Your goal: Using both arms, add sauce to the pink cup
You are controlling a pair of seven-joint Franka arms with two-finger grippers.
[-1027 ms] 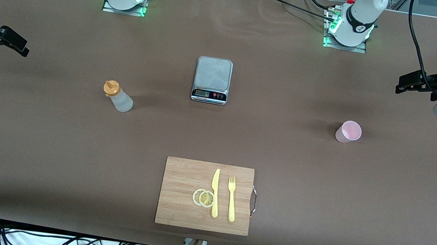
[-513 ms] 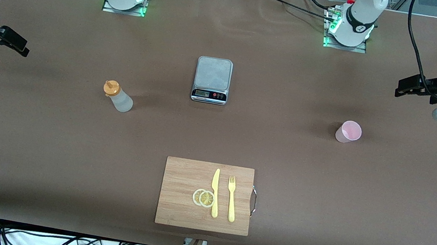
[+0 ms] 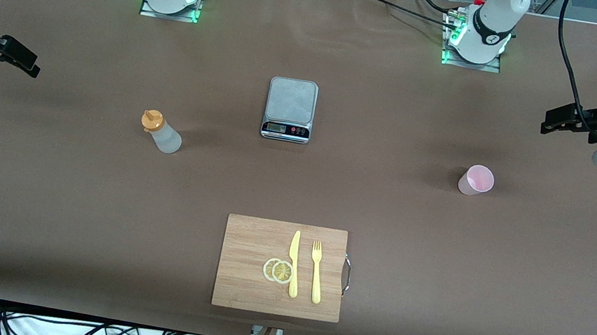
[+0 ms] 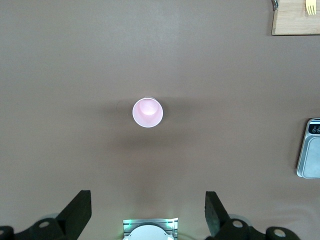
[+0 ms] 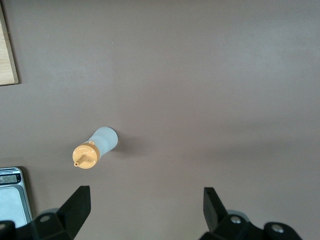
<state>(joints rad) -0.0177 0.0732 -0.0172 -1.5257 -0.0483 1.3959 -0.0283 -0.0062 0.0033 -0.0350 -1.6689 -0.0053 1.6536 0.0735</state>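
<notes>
The sauce bottle (image 3: 160,132), whitish with an orange cap, stands on the table toward the right arm's end; it also shows in the right wrist view (image 5: 96,148). The pink cup (image 3: 476,180) stands upright toward the left arm's end and looks empty in the left wrist view (image 4: 147,112). My left gripper (image 3: 553,120) hangs open and empty over the table's left-arm end, apart from the cup; its jaws (image 4: 148,212) stand wide. My right gripper (image 3: 26,65) hangs open and empty over the right-arm end, apart from the bottle; its jaws (image 5: 146,210) stand wide.
A kitchen scale (image 3: 290,109) sits mid-table, between bottle and cup and farther from the front camera. A wooden cutting board (image 3: 253,243) nearer the camera holds a yellow knife (image 3: 294,263), a yellow fork (image 3: 316,272) and two lemon slices (image 3: 278,270).
The left arm's wrist has barely moved. The right arm, bottle and cup have not moved.
</notes>
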